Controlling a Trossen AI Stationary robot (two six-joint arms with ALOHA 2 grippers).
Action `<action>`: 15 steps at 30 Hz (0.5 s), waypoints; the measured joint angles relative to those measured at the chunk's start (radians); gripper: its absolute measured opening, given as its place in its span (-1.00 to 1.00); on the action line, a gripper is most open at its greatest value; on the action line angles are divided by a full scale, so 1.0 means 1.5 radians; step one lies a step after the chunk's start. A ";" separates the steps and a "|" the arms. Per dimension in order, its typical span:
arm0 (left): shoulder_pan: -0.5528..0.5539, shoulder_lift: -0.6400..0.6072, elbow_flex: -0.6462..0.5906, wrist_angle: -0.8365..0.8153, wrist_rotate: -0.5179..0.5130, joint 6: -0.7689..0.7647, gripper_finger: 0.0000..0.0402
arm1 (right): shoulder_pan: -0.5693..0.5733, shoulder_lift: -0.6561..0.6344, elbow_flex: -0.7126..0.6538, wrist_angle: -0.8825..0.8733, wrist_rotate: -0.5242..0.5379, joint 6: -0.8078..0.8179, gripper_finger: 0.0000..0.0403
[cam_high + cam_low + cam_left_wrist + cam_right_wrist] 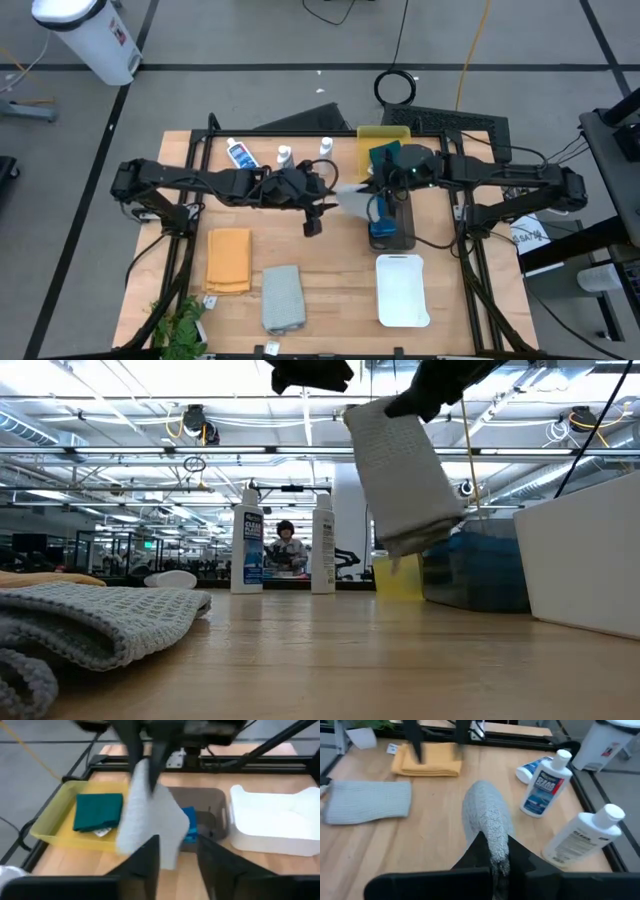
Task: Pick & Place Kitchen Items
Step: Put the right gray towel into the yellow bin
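Pinched between the right gripper's (492, 852) two dark fingers is a grey towel (487, 822), which hangs in the air above the middle of the tabletop (330, 275); in the low view the same towel (405, 470) dangles clear of the wood, held at its upper end. Facing it from the other side, the left gripper (177, 857) has its fingers (147, 857) slightly apart, with the towel's upper corner just in front of them; whether they touch it cannot be told. Just beyond the hanging towel, toward the tabletop's right side, stands the dark grey tray (403, 232) with blue sponges (382, 230) in it. A yellow tray (372, 135) at the far edge holds the dark green cloth (382, 157), and a white tray (402, 290) lies near the front edge on the right. Toward the front left, an orange towel (229, 260) lies folded flat with a second grey towel (283, 297) beside it, closer to the middle of the front edge. Three white bottles with blue labels sit along the far edge, left of the yellow tray: one lying down (240, 154) and two upright (285, 155) (326, 146).
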 joint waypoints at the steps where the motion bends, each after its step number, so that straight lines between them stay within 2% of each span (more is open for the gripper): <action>1: 0.003 0.000 0.000 0.005 -0.001 0.000 -0.24 | 0.000 -0.001 0.000 0.001 -0.003 0.000 -1.00; 8: 0.004 -0.068 0.001 -0.054 0.000 0.012 0.17 | -0.022 -0.032 0.002 0.009 -0.010 -0.014 -1.00; 12: 0.006 -0.103 0.001 -0.106 -0.003 0.010 0.28 | -0.072 -0.058 0.002 0.000 -0.012 -0.045 -1.00; 15: 0.006 -0.123 0.002 -0.154 -0.002 0.008 0.33 | -0.142 -0.077 0.002 -0.012 -0.012 -0.073 -1.00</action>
